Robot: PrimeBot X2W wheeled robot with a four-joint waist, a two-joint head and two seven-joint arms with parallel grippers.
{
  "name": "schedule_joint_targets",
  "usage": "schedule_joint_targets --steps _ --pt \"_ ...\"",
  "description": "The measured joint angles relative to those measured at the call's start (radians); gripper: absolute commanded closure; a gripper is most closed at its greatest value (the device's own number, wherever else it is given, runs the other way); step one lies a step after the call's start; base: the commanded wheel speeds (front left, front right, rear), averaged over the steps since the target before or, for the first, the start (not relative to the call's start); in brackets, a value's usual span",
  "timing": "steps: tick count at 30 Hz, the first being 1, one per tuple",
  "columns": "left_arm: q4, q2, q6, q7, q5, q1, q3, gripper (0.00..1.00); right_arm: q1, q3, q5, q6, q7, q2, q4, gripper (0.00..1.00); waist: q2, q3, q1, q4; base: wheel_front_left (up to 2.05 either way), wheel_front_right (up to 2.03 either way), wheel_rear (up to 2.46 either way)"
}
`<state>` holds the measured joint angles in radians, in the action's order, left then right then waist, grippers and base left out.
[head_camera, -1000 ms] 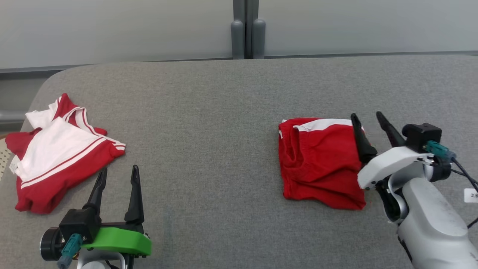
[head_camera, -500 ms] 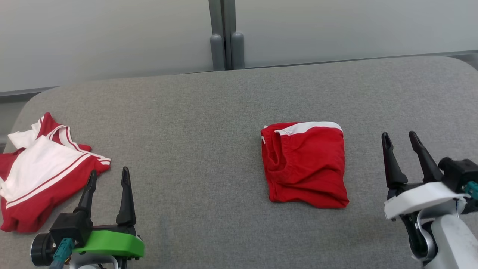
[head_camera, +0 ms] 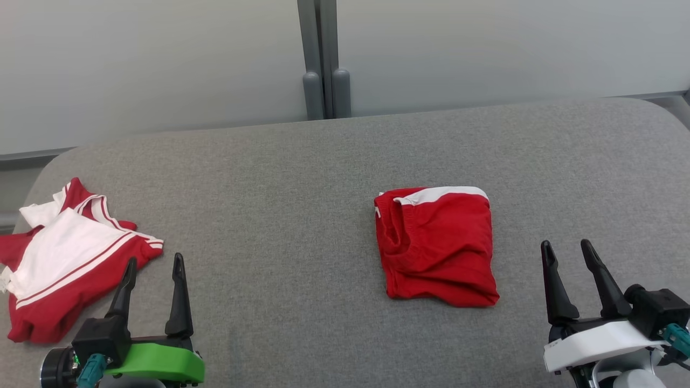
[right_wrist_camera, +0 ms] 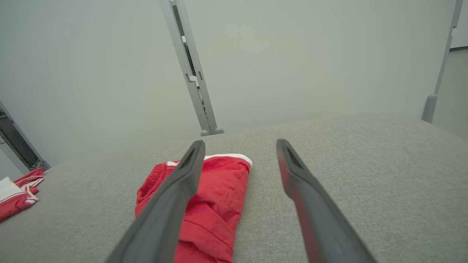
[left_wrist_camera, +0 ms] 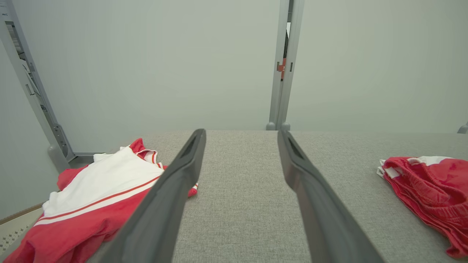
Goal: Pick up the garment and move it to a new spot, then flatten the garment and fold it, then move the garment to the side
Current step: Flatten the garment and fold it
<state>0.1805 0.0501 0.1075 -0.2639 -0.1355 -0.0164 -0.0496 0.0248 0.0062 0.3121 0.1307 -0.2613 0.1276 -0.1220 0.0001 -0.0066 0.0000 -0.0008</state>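
**Two garments, two sets of jaws, one bench**

Counted left to right on the single grey fabric-covered bench (head_camera: 280,215): two garments, well apart.

- At the far left, by the rounded corner: one crumpled red-and-white striped fabric top (head_camera: 70,264), lying loose, white panel uppermost.
- Right of centre: one folded red fabric garment with a white band (head_camera: 436,248). A compact, rough rectangle, white band along the far edge, gathered waistband down the left side. Flat on the bench, touched by nothing.

Behind the bench: pale grey wall panels, with one pair of grey upright posts (head_camera: 322,91) at the join.

Two sets of jaws, each with two long dark fingers, four fingers in all.

Left jaws, low at the left of the head view on a green mount (head_camera: 156,361):
- Spread and empty.
- Fingers (head_camera: 123,291) pointing away across the bench, tips near the right edge of the crumpled top.
- In the left wrist view, bare grey bench in the gap, the crumpled top off to the left and the folded garment far off to the right.

Right jaws, low at the right of the head view on a white mount (head_camera: 598,342):
- Also spread and empty.
- Fingers (head_camera: 552,285) angled slightly leftward, near the folded garment's right side but apart from it.
- In the right wrist view, the left finger crossing in front of the red cloth, part of the cloth and bare bench showing between the two fingers.
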Motion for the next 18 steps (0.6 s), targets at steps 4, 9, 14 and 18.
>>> schedule_joint_targets --steps 4,9,14,18 --pt "0.000 0.003 0.004 0.000 0.006 0.006 -0.008 0.00 0.022 0.002 -0.027 0.000 0.010 -0.009 0.029 0.00 0.0000 -0.007 0.0000 0.007 0.00 0.00 0.00" --pt "0.004 0.004 0.006 0.000 0.014 0.011 -0.011 0.00 0.033 0.002 -0.053 0.000 0.022 -0.018 0.054 0.00 0.0000 -0.010 0.0000 0.015 0.00 0.00 0.00" --pt "0.009 0.007 0.006 0.000 0.016 0.016 -0.012 0.00 0.035 0.004 -0.070 0.000 0.031 -0.021 0.067 0.00 0.0000 -0.012 0.0000 0.019 0.00 0.00 0.00" --pt "0.009 0.011 0.007 0.000 0.016 0.016 -0.014 0.00 0.037 0.007 -0.074 0.000 0.037 -0.023 0.074 0.00 0.0000 -0.012 0.0000 0.021 0.00 0.00 0.00"
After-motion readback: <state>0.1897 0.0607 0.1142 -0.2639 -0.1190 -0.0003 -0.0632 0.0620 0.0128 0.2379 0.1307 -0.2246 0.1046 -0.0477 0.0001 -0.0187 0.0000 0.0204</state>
